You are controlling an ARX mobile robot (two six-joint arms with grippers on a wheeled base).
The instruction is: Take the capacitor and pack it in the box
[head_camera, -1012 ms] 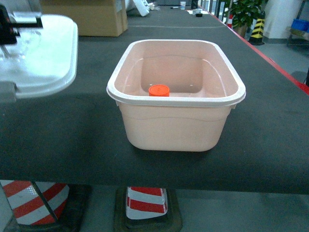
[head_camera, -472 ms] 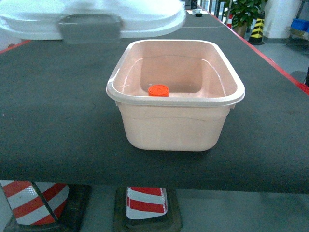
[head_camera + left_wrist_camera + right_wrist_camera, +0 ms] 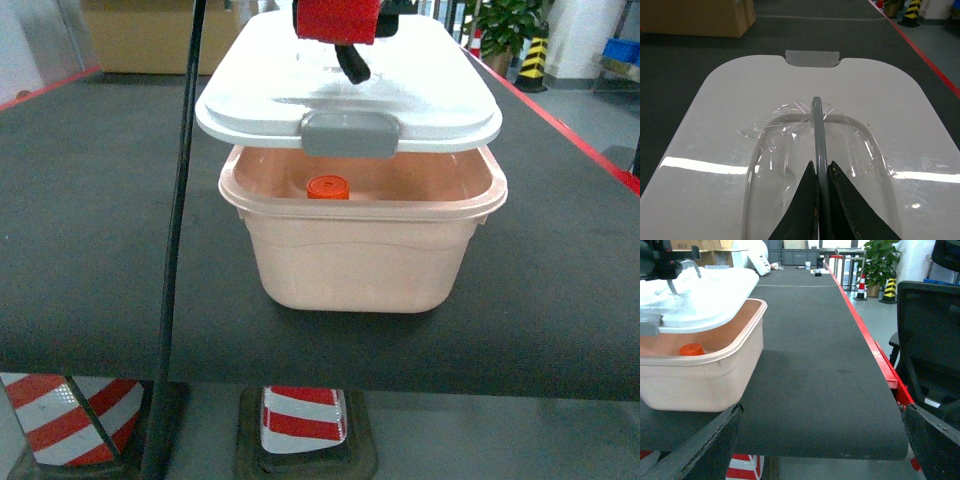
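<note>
The pale pink box [image 3: 360,255] stands on the dark table with the orange capacitor [image 3: 328,187] upright inside, near its front wall. The white lid [image 3: 430,95] hovers just above the box's rim, leaving a gap at the front where its grey latch [image 3: 348,135] hangs. My left gripper [image 3: 345,45] is over the lid; in the left wrist view the left gripper [image 3: 821,172] is shut on the lid's thin grey handle [image 3: 818,130]. My right gripper [image 3: 822,410] stands open over the table's front edge, to the right of the box [image 3: 700,377] and capacitor [image 3: 692,349], with nothing between its fingers.
A black cable [image 3: 180,240] hangs down the left of the head view. A brown cardboard carton [image 3: 140,35] sits at the far left. The table's red edge [image 3: 570,130] runs along the right. Striped cones [image 3: 300,420] stand below the table; a black chair [image 3: 930,340] is right of it.
The white lid, held by my left gripper, has travelled from the far left across the table to a spot over the box. The capacitor and box have not moved.
</note>
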